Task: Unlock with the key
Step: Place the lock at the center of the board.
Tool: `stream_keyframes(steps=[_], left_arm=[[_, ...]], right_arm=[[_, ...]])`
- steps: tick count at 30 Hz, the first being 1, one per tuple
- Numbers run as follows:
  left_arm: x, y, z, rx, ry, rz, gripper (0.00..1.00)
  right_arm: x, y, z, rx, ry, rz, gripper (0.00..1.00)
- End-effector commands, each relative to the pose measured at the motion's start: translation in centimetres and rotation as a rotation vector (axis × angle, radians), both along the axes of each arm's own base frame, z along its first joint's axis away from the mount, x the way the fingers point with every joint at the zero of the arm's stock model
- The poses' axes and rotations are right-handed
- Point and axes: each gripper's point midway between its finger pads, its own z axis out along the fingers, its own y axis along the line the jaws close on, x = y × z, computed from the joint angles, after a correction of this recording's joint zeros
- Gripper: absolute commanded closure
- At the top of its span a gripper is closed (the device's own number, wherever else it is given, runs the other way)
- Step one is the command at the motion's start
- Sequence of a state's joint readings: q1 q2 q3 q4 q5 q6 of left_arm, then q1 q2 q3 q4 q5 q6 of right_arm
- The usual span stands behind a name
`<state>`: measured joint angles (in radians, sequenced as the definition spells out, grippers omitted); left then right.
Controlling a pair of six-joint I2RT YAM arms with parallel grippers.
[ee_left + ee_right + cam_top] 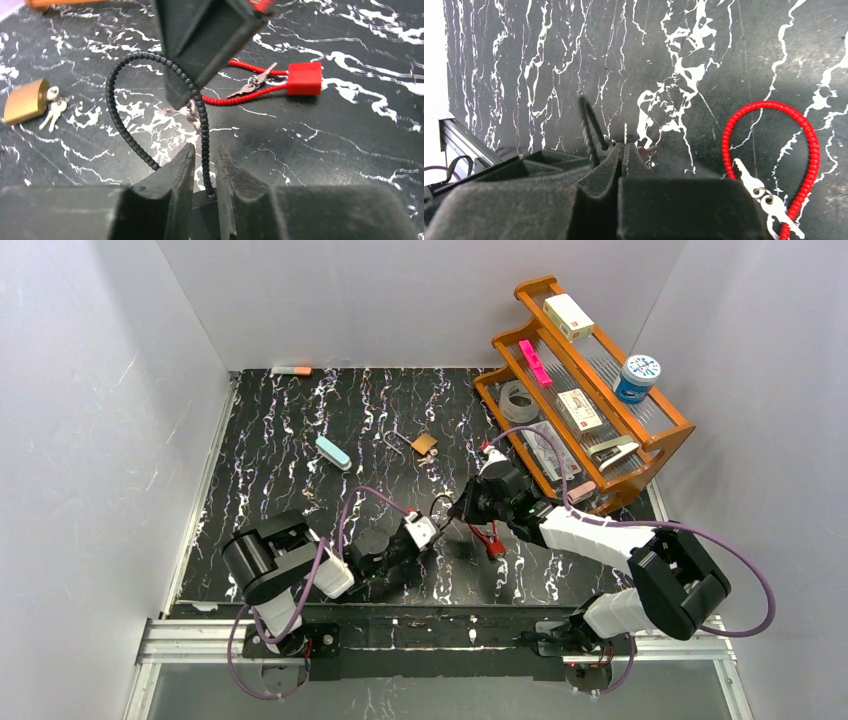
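Note:
A black beaded cable (112,100) loops up off the table and runs down between my left gripper's (205,155) jaws, which are closed on its lock body. The lock body it belongs to is partly in view between that gripper's fingers. From above, my right gripper (187,102) comes down beside the cable, shut on a small silver key (191,111). In the right wrist view the key's tip (647,151) pokes out past the shut right gripper (625,146), next to the black cable (588,122). From above, left gripper (425,530) and right gripper (468,508) meet mid-table.
A red cable lock (304,78) with its keys (250,85) lies just right of the grippers. A brass padlock (22,101) with keys lies to the left. A wooden shelf (600,400) with small items stands at the back right, and a pale blue block (332,452) lies further back.

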<state>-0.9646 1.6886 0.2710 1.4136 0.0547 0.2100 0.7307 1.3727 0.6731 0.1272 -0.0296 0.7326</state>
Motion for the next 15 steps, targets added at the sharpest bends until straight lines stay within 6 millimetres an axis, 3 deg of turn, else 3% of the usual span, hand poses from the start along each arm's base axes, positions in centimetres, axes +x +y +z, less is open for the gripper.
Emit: stream_keyframes(steps=[1, 8, 15], left_arm=[[1.2, 1.3, 2.1, -0.086, 0.004, 0.123, 0.73], [0.2, 1.4, 0.7, -0.016, 0.059, 0.087, 0.57], [1.7, 1.4, 0.1, 0.004, 0.096, 0.170, 0.55]], right_arm=[[0.7, 2.0, 3.4, 0.059, -0.073, 0.024, 0.99], [-0.1, 3.4, 5.5, 0.110, -0.098, 0.073, 0.99], [-0.2, 3.8, 6.0, 0.119, -0.137, 0.107, 0.99]])
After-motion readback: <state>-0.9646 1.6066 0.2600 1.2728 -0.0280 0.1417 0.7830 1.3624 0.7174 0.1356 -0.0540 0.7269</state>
